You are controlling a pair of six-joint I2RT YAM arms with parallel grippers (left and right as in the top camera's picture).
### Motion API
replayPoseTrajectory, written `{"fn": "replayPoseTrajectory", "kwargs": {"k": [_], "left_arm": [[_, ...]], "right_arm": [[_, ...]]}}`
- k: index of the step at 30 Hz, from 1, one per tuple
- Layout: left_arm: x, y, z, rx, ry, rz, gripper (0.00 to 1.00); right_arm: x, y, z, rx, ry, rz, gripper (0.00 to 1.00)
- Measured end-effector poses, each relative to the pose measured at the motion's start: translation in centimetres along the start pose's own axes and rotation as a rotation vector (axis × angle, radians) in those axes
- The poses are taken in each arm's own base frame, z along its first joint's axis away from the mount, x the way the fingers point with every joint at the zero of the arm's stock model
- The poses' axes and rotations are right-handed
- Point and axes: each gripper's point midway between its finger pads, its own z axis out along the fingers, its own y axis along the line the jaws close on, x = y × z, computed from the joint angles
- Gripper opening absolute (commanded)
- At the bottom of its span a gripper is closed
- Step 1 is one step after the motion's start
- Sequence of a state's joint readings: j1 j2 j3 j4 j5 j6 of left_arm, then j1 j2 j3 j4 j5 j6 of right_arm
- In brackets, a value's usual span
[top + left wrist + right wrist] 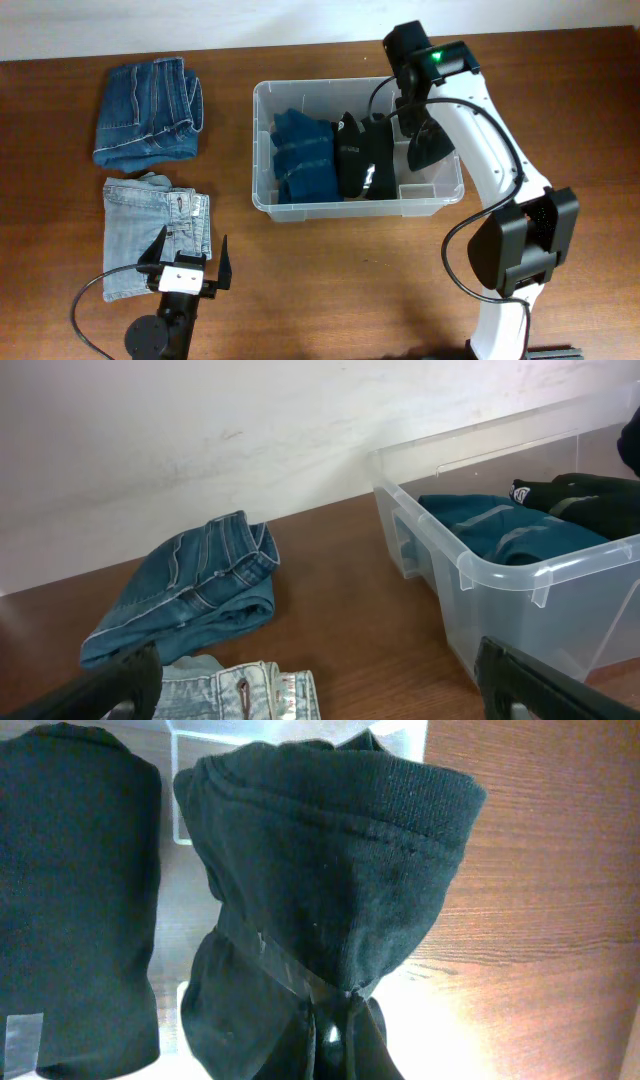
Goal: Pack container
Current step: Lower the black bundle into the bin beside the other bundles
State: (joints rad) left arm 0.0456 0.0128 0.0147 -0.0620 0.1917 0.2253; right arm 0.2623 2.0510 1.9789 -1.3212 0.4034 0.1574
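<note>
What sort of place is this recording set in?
Probably an indoor robot test bench: a wooden table against a plain white wall, folded jeans laid out beside a clear bin, and the right gripper holding a black garment.

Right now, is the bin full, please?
Partly full: a teal garment and a black garment lie in the bin; empty space shows beside them.

Clear container (262, 100), left and middle filled by a folded teal garment (300, 158) and a black garment (358, 162) side by side. Only its right end shows bare floor, and the right gripper (428, 142), clamped on a black cloth (330, 850), hangs there. A strip of bare table (228, 140) separates the container from dark jeans (148, 108) and pale jeans (150, 225) at left
</note>
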Motion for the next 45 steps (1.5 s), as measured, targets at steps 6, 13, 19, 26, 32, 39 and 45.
{"fn": "replayPoseTrajectory", "kwargs": {"k": [6, 13, 19, 26, 32, 39, 45], "left_arm": [[0.0, 0.0, 0.0, 0.0, 0.0, 0.0, 0.99], [0.0, 0.0, 0.0, 0.0, 0.0, 0.0, 0.99], [0.0, 0.0, 0.0, 0.0, 0.0, 0.0, 0.99], [0.0, 0.0, 0.0, 0.0, 0.0, 0.0, 0.99], [0.0, 0.0, 0.0, 0.0, 0.0, 0.0, 0.99], [0.0, 0.0, 0.0, 0.0, 0.0, 0.0, 0.99], [0.0, 0.0, 0.0, 0.0, 0.0, 0.0, 0.99]], "right_arm": [[0.3, 1.7, 0.0, -0.008, -0.006, -0.036, 0.04], [0.9, 4.2, 0.5, -0.033, -0.002, -0.083, 0.09], [1.4, 6.7, 1.1, -0.123, 0.016, -0.099, 0.08], [1.1, 11.7, -0.4, -0.291, -0.026, -0.132, 0.09], [1.1, 14.9, -1.7, -0.366, -0.062, -0.175, 0.12], [1.5, 11.7, -0.7, -0.197, -0.039, -0.152, 0.38], [1.2, 7.6, 0.7, -0.098, -0.011, -0.094, 0.41]]}}
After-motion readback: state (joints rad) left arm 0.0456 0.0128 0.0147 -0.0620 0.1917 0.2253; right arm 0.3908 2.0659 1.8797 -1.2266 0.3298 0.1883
